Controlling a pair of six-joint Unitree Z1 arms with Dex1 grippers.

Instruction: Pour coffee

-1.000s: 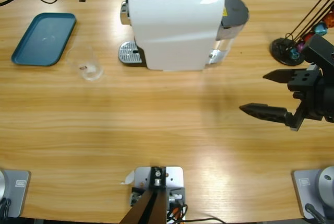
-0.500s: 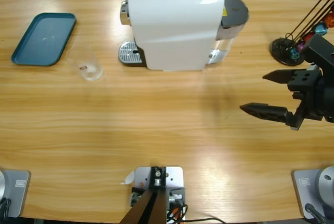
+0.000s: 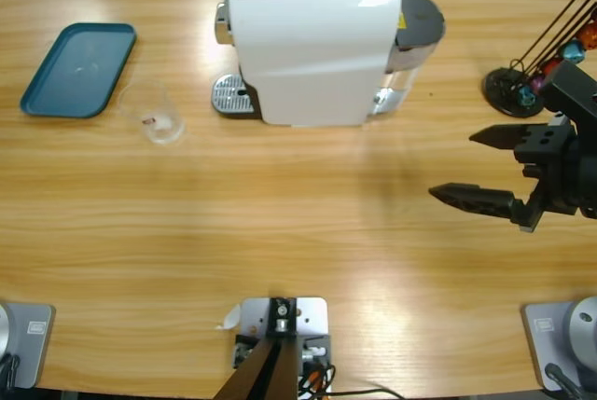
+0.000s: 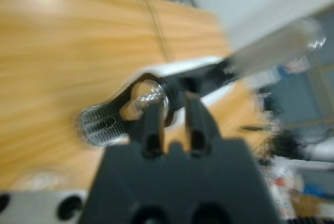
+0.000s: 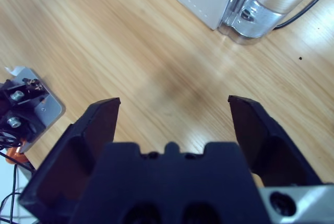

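From my remote station, the white coffee machine stands at the far side of the wooden table, its lid area open at the top and its metal drip grate bare. The clear glass tumbler sits well to the side of that grate, near the blue tray; only a tiny dark speck shows at its bottom, and I cannot confirm any coffee in it. My judgement is that the step in hand is preparing the machine, so the work to do well is a square, gentle approach at the brewing head, with the glass brought under the spout before anything flows. The left gripper, absent from the high view, shows in its wrist view with its jaws drawn narrow, almost together, holding nothing I can make out, pointed at the machine's chrome spout and grate. The right gripper hovers over bare table near the capsule rack, its jaws spread wide and empty, touching nothing.
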